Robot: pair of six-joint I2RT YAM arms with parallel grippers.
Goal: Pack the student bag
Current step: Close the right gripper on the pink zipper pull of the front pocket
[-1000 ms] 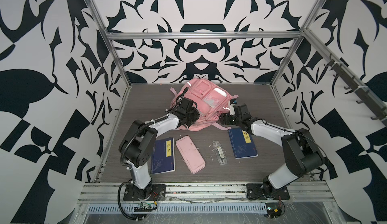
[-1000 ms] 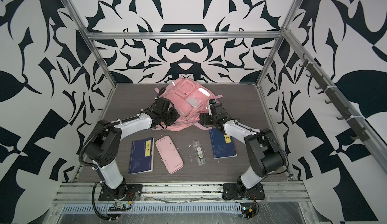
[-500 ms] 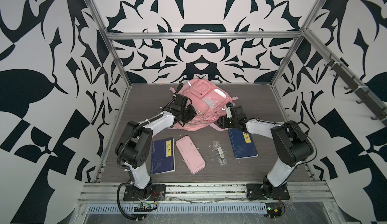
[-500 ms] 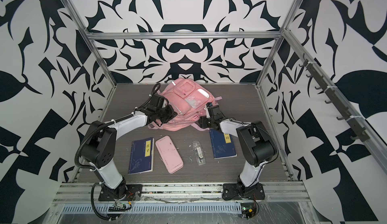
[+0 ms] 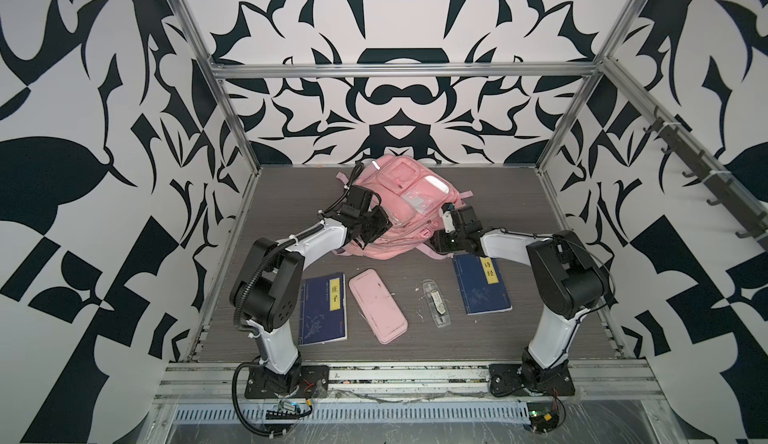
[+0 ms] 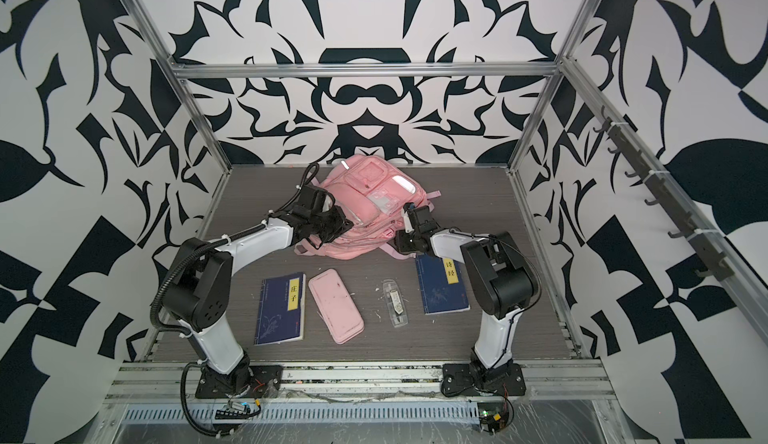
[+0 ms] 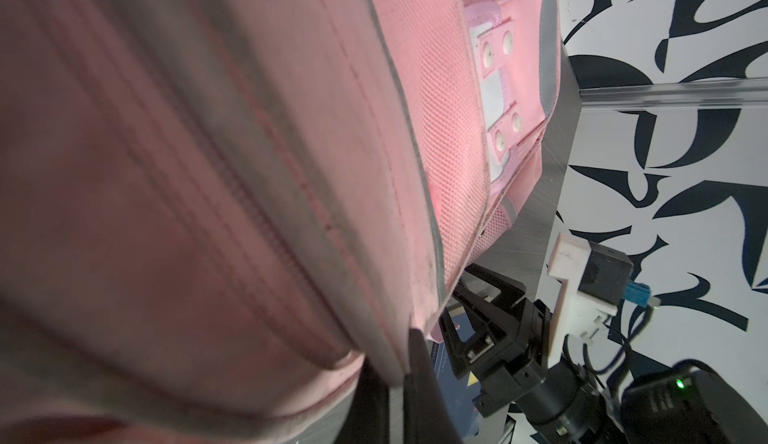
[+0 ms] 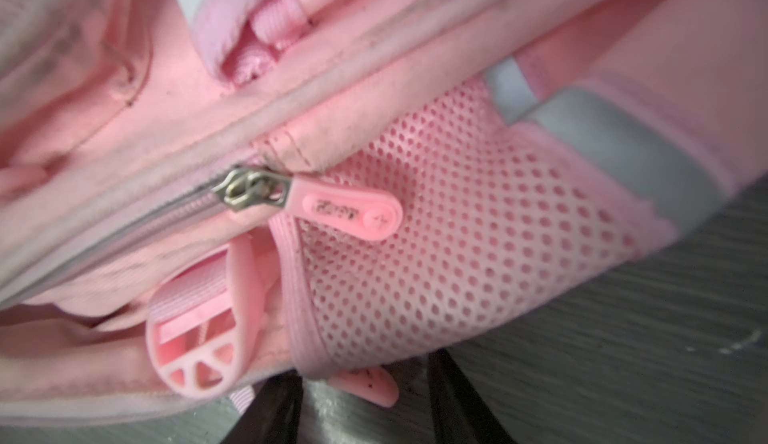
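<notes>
left fingers: together, clamped on a piped edge of the student bag | right fingers: apart, pink zip pull between them, beside the mesh pocket | student bag: slumped on worktop, between the two pairs of fingers

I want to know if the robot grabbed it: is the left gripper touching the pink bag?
Touching. The left wrist view shows the left gripper shut on the student bag, pinching its edge seam.
</notes>
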